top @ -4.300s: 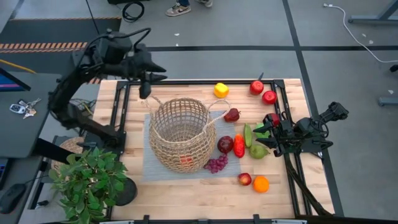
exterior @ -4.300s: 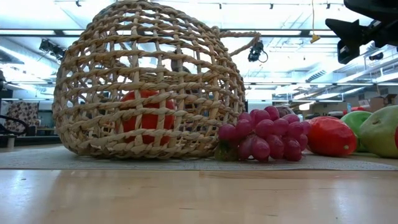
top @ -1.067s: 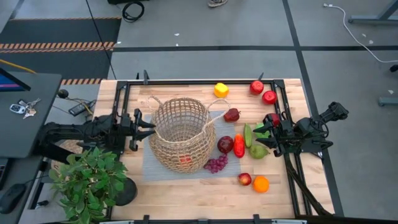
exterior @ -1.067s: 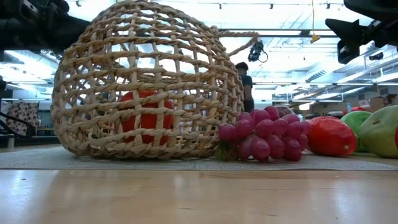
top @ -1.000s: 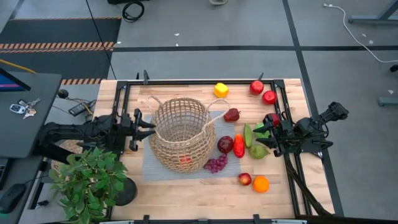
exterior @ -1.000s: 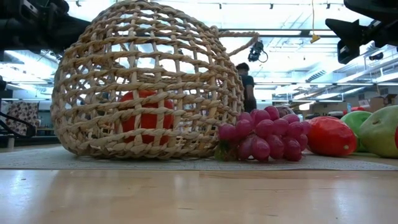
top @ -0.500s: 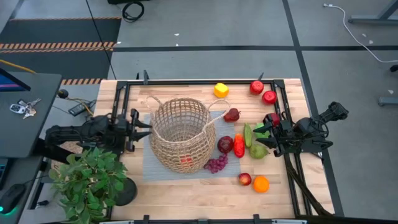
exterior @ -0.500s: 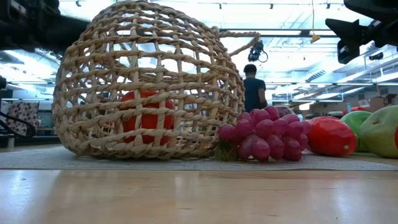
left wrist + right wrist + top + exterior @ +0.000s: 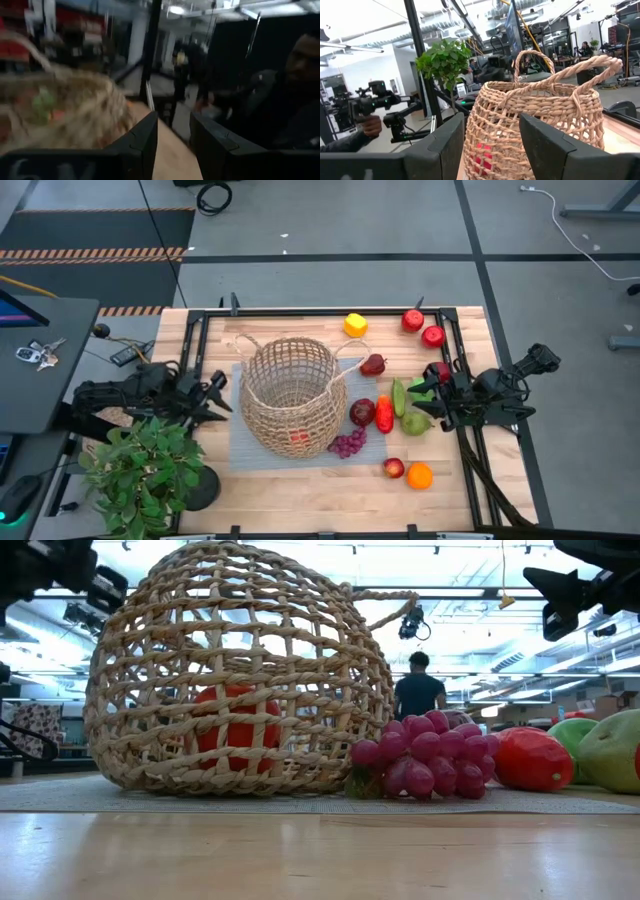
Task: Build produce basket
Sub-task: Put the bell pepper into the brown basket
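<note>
High view: basket (image 9: pixel 290 398) stands at centre of frame on a grey mat (image 9: pixel 243 450) on the wooden worktop (image 9: pixel 320 490). One red fruit (image 9: pixel 299 437) lies inside it, seen through the weave at the lower part of the basket; low view shows the same red fruit (image 9: pixel 235 730) behind the wicker.

Produce outside the basket, all right of centre in the high view: purple grapes (image 9: pixel 347 444) touching the basket's lower right side; dark red fruit (image 9: pixel 362 412) and red chili (image 9: pixel 384 414) just right of the basket; green pears (image 9: pixel 412 418) beside them; another dark red fruit (image 9: pixel 373 365) by the right loop handle; yellow pepper (image 9: pixel 355 325) and two red apples (image 9: pixel 423 328) along the upper edge; a red apple (image 9: pixel 394 468) and an orange (image 9: pixel 420 476) touching at lower right.

Left gripper (image 9: pixel 218 397) sits at centre left, just left of the basket, apart from it; fingers slightly parted, nothing between them (left wrist view).

Right gripper (image 9: pixel 420 395) sits at centre right, over the pears; fingers partly open, holding nothing (right wrist view).

Potted plant (image 9: pixel 145 470) at lower left of the high view. A person (image 9: pixel 418 690) stands in the room behind, right of centre in the low view.
</note>
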Motion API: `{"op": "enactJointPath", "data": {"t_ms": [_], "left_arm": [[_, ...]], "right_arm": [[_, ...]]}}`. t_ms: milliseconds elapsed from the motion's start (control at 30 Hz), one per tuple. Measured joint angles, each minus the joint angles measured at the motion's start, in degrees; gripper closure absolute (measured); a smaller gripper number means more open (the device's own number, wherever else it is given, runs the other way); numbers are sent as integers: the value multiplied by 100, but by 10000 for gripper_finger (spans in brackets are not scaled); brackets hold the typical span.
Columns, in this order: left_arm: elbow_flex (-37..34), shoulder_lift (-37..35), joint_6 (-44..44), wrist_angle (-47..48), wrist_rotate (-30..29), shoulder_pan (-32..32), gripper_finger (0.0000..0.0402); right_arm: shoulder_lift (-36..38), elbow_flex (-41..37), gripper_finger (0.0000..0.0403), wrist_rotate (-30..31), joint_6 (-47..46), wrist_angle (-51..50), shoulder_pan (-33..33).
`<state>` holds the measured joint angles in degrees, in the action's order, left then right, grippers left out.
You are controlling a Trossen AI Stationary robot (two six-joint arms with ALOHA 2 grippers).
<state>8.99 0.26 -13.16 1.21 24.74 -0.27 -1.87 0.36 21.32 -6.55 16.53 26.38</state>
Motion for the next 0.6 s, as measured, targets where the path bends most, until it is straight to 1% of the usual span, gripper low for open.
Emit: {"op": "enactJointPath", "data": {"t_ms": [100, 167, 233, 333, 467, 600], "left_arm": [[-7, 6, -83, 569, 6, 0, 281], [-8, 9, -124, 743, -52, 2, 281], [-9, 13, -271, 727, -152, 2, 281], [-9, 11, -272, 728, -161, 4, 281], [-9, 11, -573, 724, -161, 4, 280], [-7, 11, -547, 723, -161, 4, 280]], "right_arm": [[0, -1, 206, 0, 14, 85, 0], [0, -1, 206, 0, 15, 81, 0], [0, -2, 206, 0, 12, 81, 1], [0, -1, 206, 0, 20, 83, 1], [0, -2, 206, 0, 27, 81, 1], [0, 0, 206, 33, 48, 147, -1]]}}
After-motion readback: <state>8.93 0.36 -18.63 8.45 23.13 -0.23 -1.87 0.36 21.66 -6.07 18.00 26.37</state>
